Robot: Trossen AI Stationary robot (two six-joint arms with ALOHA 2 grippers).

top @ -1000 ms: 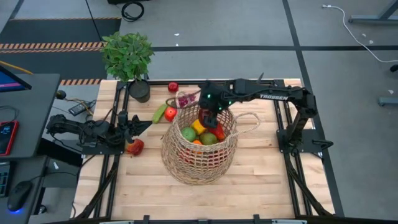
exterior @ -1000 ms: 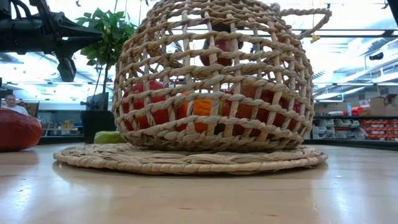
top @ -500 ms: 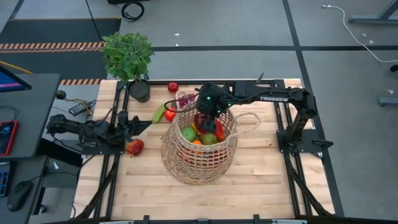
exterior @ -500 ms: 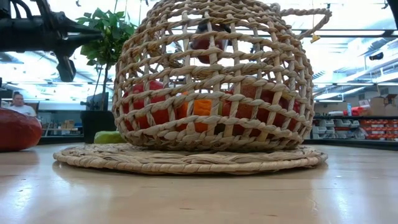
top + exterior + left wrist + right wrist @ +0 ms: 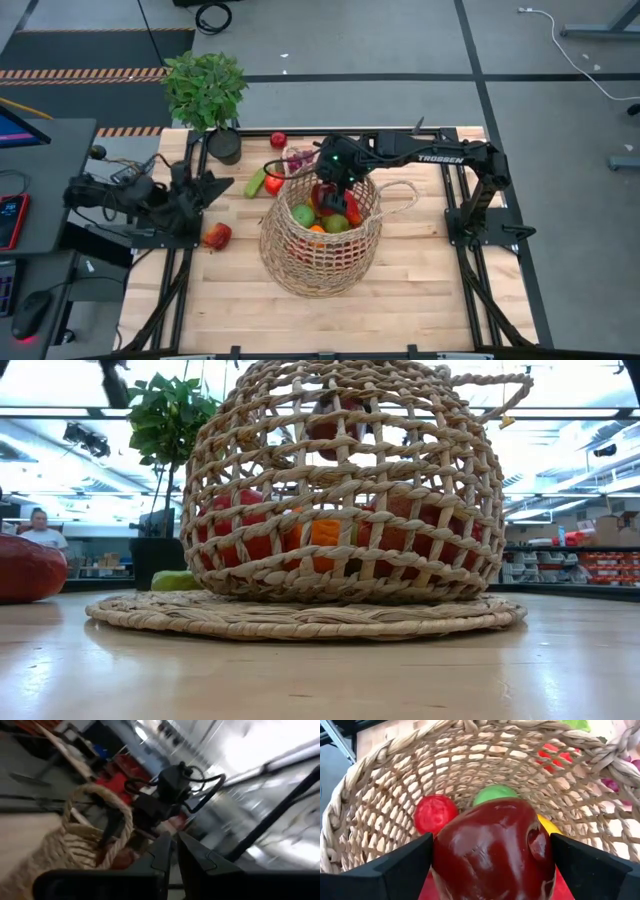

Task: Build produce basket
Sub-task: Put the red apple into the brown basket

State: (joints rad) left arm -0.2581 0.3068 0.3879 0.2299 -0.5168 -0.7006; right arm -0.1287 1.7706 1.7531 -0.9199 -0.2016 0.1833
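Observation:
The wicker basket (image 5: 320, 245) stands mid-table on a round woven mat (image 5: 300, 618), holding a green apple (image 5: 492, 794), a red apple (image 5: 436, 813) and other produce. My right gripper (image 5: 492, 865) hangs over the basket's mouth, closed on a dark red pepper (image 5: 492, 850). My left gripper (image 5: 225, 185) is raised at the table's left side, shut and holding nothing, as the left wrist view (image 5: 173, 852) shows. Lying loose on the table are a red fruit (image 5: 217, 236), a green cucumber (image 5: 257, 182), a small red apple (image 5: 278, 140) and purple grapes (image 5: 298, 158). My right gripper pinches the dark red pepper between its two fingers, one on each side (image 5: 439, 865). The fingers slant down from above into the basket's mouth. The pepper hangs clear above the produce inside, near the basket's top (image 5: 335, 422).
A potted green plant (image 5: 205, 95) stands at the far left corner. The basket's loop handle (image 5: 400, 195) sticks out toward the right. A person (image 5: 40, 530) is in the room beyond. Bare wood lies near the front edge (image 5: 320, 320).
My left gripper has risen from well above the table at the left side, staying shut, and has gone out of the low view upward. The loose red fruit beside it lies where it was.

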